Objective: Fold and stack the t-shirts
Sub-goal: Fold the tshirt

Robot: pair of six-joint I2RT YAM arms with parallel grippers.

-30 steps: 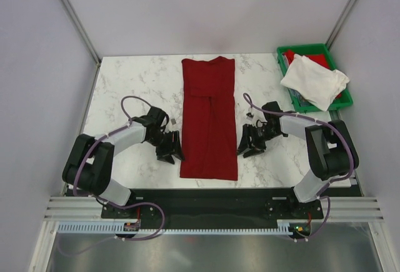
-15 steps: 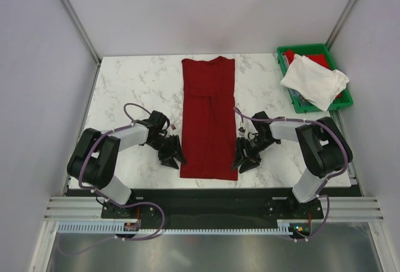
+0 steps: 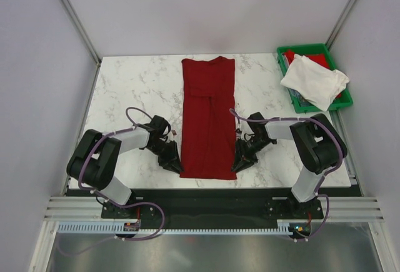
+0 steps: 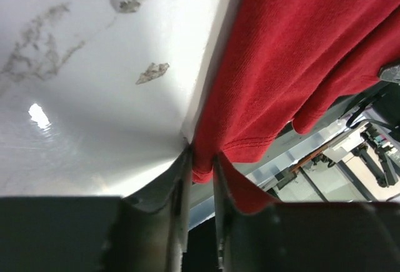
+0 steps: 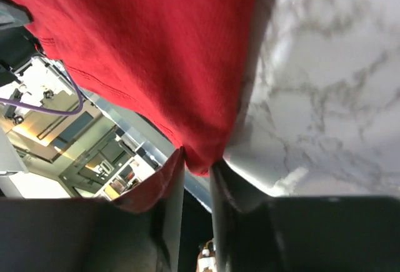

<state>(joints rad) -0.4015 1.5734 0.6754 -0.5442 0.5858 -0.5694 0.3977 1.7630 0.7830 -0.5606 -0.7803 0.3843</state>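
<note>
The dark red t-shirt (image 3: 209, 115) lies folded into a long strip down the middle of the table. My left gripper (image 3: 177, 166) is at its near left corner, jaws closed on the hem; the cloth (image 4: 275, 65) shows pinched between them in the left wrist view. My right gripper (image 3: 237, 164) is at the near right corner, jaws closed on the hem; the right wrist view shows the red cloth (image 5: 162, 53) pinched there. The off-white t-shirt (image 3: 314, 80) lies crumpled on the green bin.
The green plastic bin (image 3: 344, 99) stands at the back right corner with another red cloth (image 3: 315, 56) under the white shirt. The marble table (image 3: 134, 84) ends just near of the shirt's hem. Grey walls enclose the sides.
Both grippers have moved nearer along the shirt's edges to its near corners and closed on the hem. The shirt has stayed flat.
</note>
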